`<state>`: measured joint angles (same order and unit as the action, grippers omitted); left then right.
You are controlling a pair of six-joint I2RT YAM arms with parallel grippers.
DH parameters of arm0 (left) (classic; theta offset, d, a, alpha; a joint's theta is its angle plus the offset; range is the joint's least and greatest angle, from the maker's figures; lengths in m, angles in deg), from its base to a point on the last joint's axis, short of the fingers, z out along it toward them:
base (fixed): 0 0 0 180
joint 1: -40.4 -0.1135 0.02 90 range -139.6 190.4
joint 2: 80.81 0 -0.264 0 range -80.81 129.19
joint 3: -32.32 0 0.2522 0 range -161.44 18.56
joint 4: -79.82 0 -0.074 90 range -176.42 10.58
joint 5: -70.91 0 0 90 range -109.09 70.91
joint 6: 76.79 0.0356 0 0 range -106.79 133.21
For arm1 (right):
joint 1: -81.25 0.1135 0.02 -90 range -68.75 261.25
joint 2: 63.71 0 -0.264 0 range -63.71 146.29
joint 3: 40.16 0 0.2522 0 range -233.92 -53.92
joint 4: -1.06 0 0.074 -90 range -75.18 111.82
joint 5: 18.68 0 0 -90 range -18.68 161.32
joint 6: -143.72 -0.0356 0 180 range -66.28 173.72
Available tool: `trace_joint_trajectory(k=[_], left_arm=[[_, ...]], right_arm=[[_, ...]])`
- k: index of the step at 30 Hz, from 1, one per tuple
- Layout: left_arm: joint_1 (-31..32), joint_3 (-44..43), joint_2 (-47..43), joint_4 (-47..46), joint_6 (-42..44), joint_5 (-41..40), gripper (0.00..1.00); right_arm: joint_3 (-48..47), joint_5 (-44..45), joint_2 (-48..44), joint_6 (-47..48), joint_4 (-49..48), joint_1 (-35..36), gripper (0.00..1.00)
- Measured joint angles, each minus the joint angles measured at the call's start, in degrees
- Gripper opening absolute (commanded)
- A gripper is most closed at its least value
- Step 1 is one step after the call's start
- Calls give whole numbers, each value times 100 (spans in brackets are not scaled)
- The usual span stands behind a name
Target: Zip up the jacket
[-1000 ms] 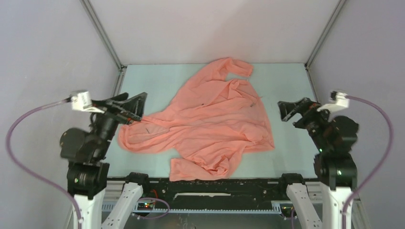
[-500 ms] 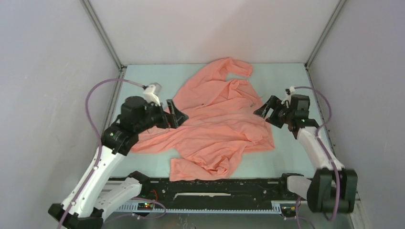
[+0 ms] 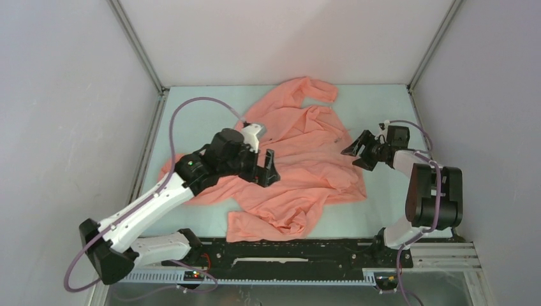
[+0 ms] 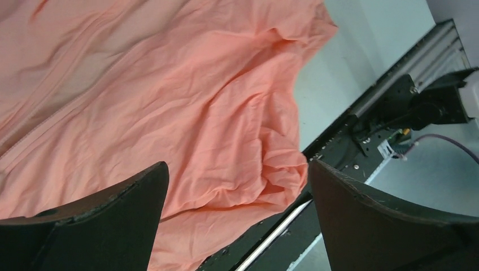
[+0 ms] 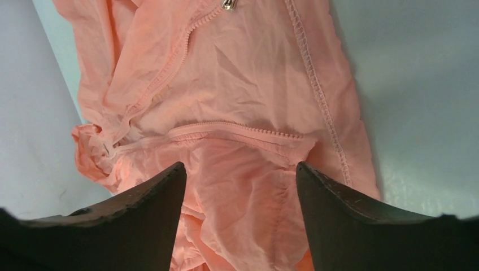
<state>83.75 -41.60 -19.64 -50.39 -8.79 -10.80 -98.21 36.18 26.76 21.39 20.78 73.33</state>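
Both grippers are spread wide and hold nothing. A salmon-orange jacket [image 3: 290, 162] lies crumpled across the middle of the pale tabletop [image 3: 191, 115], one sleeve reaching toward the far edge and a bunched fold lying close to the near edge. The left gripper [image 3: 266, 169] is stretched out over the jacket's left half, its dark fingers [image 4: 107, 212] parted above wrinkled cloth; whether they touch the fabric cannot be told from the overhead view. In the left wrist view the cloth runs down to the black rail [image 4: 339, 147] along the near edge. The right gripper [image 3: 358, 150] sits at the jacket's right border, toward the right edge of the table, with its jaws apart and pointing at the fabric. In the right wrist view its fingers [image 5: 350, 220] frame a stretch of hem, with lines of zipper teeth [image 5: 316, 96] running across the cloth and a small metal zipper pull [image 5: 229, 4] just visible at the top of that view.
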Motion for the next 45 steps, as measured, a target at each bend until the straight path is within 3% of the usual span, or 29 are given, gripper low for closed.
trace_joint_trajectory(k=[9, 14, 17, 20, 21, 24, 32, 38, 45], left_arm=[[621, -1163, 1025, -70, 155, 96, 99], [636, -1578, 1235, -149, 103, 146, 99], [640, -1602, 1283, -310, -44, 142, 99], [640, -1600, 1434, -579, -267, 129, 99], [640, -1598, 1515, -708, -374, 125, 99], [640, -1598, 1784, -999, -671, 76, 95], [664, -1602, 2634, -1436, -1419, 9, 94], [745, -1602, 2833, -1746, -1720, -24, 92], [765, -1602, 2907, -2190, -1952, -24, 89]], right_arm=[[-70, -455, 787, -337, -433, 404, 48], [-72, -710, 940, -461, -828, 708, 27], [-87, -870, 940, -409, -975, 748, 21], [-87, -1110, 940, -306, -1128, 684, 4], [-90, -1202, 940, -280, -1191, 658, 2], [-90, -1469, 938, -302, -1399, 586, 5], [85, -1130, 302, -199, -1316, 634, 34], [1211, -824, -890, -225, -1266, 629, 35], [2520, -745, -1370, -673, -1469, 227, 31]])
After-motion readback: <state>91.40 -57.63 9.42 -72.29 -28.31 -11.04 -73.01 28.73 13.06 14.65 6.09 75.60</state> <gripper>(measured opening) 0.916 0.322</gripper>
